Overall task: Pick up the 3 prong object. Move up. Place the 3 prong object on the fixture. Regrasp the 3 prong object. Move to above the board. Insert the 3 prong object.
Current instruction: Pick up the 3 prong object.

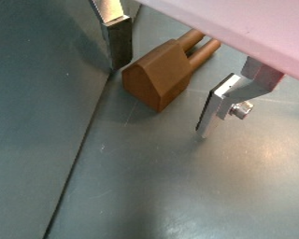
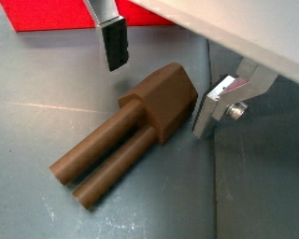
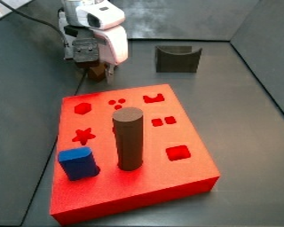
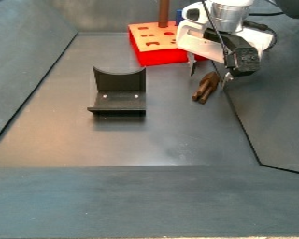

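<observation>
Lying flat on the grey floor, the 3 prong object (image 2: 130, 140) sits between the fingers of the gripper (image 2: 159, 82), its brown block end in the gap and its long prongs reaching away from the claw. The fingers stand apart, one dark pad (image 1: 119, 45) and one silver plate (image 1: 222, 101) on either side of the block (image 1: 164, 70), neither visibly pressing it. In a side view the gripper (image 4: 212, 75) is low over the piece (image 4: 208, 88), just beside the edge of the red board (image 4: 156, 44). The fixture (image 4: 117, 93) stands well apart, near the floor's middle.
</observation>
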Robot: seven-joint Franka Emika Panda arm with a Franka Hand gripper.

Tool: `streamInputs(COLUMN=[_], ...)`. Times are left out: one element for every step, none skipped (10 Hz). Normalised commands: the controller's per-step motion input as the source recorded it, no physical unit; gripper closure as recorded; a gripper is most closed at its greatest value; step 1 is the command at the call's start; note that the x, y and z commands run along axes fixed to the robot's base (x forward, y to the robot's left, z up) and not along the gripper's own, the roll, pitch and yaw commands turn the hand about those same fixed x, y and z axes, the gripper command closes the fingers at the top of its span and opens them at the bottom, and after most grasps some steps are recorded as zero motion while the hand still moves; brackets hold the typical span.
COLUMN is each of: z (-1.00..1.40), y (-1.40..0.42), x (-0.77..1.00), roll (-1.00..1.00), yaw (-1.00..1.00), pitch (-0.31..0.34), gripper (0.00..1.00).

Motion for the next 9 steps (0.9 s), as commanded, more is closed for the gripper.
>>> streamInputs(z=[0.00,0.00,0.00,0.00,0.00,0.00,0.00,0.00,0.00], y=[0.00,0.00,0.00,0.00,0.00,0.00,0.00,0.00,0.00], x=[0.00,0.00,0.00,0.00,0.00,0.00,0.00,0.00,0.00], roll=[0.00,0.00,0.00,0.00,0.00,0.00,0.00,0.00,0.00], yaw=[0.00,0.00,0.00,0.00,0.00,0.00,0.00,0.00,0.00], pitch=[0.000,0.000,0.000,0.000,0.000,0.000,0.000,0.000,0.000], gripper=[0.00,1.00,1.00,1.00,1.00,1.00,1.00,1.00,1.00])
